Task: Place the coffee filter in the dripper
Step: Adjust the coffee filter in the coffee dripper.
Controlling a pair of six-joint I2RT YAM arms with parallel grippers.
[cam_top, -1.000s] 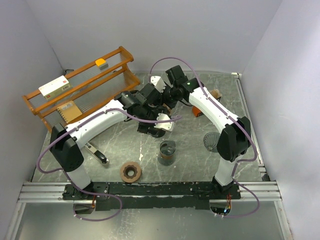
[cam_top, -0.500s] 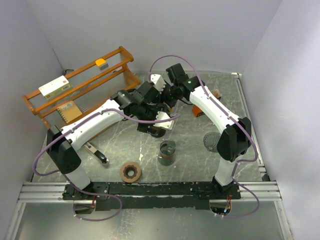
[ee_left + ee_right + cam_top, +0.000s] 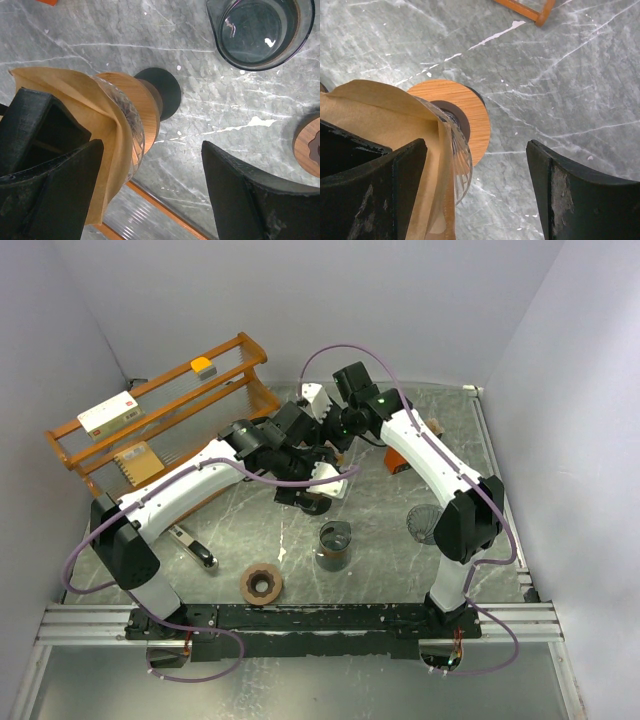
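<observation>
Filter point(image 3: 380, 115) overhangs dripper point(image 3: 462, 112) rim, left gripper point(image 3: 152, 185) and right gripper point(image 3: 475, 175) both gaping wide beside.

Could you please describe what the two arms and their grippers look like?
Both the left arm and right arm have white links with black joints and looping purple cables. The left gripper and right gripper have broad, scuffed black fingers.

Pale lilac walls point(image 3: 300, 300) enclose a grey marbled table point(image 3: 380, 540) bearing a wooden rack point(image 3: 165, 415).
</observation>
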